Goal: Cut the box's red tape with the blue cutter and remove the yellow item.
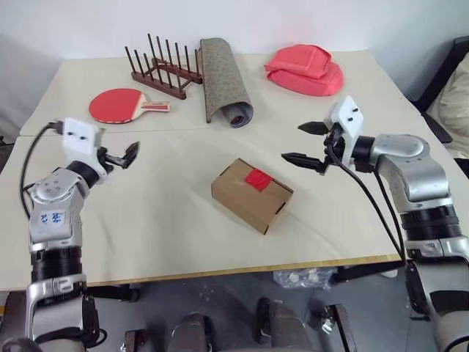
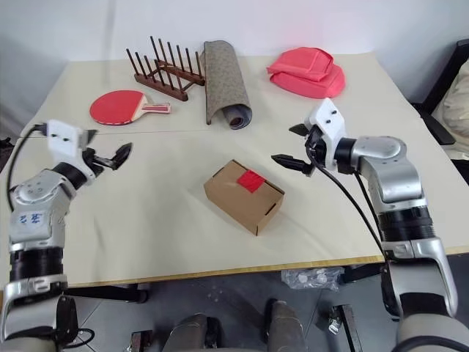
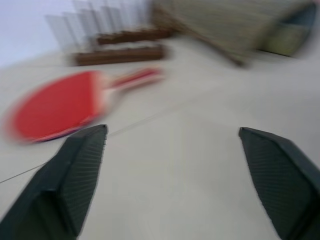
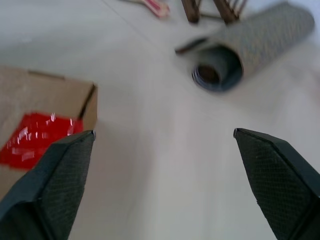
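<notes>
The box (image 1: 252, 194) sits closed on the table (image 1: 146, 227), near the middle and closer to the front edge, turned at an angle to it. The red tape (image 1: 258, 179) lies across its top seam — unbroken. Above the table, the left gripper (image 1: 123, 155) hangs over the left side and the right gripper (image 1: 308, 142) just right of the box; both have their fingers spread wide, nothing between them. Farther back, a red paddle (image 1: 121, 105) lies toward the far left. Along the far edge stand a wooden rack (image 1: 165, 66), a rolled mat (image 1: 224, 81) and — toward the far right corner — a folded pink cloth (image 1: 305, 68).
</notes>
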`<action>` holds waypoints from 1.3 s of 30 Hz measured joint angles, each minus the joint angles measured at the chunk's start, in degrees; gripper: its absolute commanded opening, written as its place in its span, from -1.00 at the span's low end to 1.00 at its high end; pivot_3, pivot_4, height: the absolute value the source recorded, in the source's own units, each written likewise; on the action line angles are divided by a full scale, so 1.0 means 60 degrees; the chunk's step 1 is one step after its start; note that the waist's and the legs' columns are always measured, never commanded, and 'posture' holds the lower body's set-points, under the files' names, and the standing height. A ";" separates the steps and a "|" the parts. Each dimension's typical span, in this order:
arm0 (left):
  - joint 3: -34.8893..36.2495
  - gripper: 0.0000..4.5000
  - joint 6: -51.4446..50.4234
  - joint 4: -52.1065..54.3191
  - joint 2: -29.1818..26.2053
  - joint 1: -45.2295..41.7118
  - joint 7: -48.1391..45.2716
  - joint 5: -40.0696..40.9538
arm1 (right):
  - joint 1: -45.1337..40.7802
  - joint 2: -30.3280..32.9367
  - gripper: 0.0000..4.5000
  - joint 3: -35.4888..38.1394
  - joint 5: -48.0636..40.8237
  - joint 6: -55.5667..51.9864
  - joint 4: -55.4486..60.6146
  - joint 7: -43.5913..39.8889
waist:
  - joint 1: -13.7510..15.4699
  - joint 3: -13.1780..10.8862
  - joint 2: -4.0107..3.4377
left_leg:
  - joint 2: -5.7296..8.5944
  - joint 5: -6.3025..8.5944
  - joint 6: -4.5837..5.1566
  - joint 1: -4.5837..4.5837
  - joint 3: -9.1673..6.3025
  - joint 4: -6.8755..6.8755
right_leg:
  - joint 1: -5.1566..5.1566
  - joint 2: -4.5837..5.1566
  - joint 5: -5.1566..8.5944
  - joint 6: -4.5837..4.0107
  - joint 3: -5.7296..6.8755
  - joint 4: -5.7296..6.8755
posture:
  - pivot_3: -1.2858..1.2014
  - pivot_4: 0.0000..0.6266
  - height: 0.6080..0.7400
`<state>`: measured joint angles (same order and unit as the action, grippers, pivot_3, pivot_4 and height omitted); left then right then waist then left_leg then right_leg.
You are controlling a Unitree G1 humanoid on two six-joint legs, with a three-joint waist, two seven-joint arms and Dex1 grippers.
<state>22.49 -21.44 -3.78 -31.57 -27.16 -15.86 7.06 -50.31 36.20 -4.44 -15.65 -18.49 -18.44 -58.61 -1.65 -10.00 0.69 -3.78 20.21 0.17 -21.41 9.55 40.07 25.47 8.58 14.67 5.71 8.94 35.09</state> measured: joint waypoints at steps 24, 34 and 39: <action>0.3406 0.99 -0.5856 0.1994 0.3229 -0.0123 0.6570 -0.0517 | -0.1913 -0.1370 1.00 -0.0419 0.1040 0.2051 -0.3400 -0.1837 | 0.0000 0.0001 0.0002 | -0.0006 -0.0004 -0.0008 0.0027 0.0013 -0.0004 | -0.0008 0.0000 0.0000 -0.0003 -0.0006 0.0019 | 0.03 -0.52 1.00; 0.3221 0.05 -0.6339 0.1579 0.2447 -0.0025 0.5942 -0.0298 | -0.1911 -0.1220 1.00 -0.0365 0.1091 0.1981 -0.3309 -0.1857 | -0.0053 0.0002 0.0000 | -0.0009 0.0000 -0.0021 0.0052 0.0019 -0.0007 | -0.0004 0.0001 0.0002 -0.0006 -0.0016 0.0056 | 0.03 -0.52 1.00; 0.3189 -0.46 -0.6374 0.1344 0.2192 -0.0016 0.5866 -0.0299 | -0.1909 -0.1219 1.00 -0.0350 0.1094 0.1938 -0.3125 -0.1855 | -0.0102 0.0002 -0.0001 | -0.0011 0.0000 -0.0025 0.0058 0.0027 -0.0009 | 0.0002 0.0001 0.0002 -0.0006 -0.0023 0.0066 | 0.03 -0.52 1.00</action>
<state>41.62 -59.69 4.29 -18.42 -27.26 19.34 5.26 -61.77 28.89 -6.54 -9.08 -6.86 -37.18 -69.74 -2.26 -9.99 0.68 -3.84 20.21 0.02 -21.06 9.71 40.02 25.48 8.58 14.68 5.68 8.80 35.48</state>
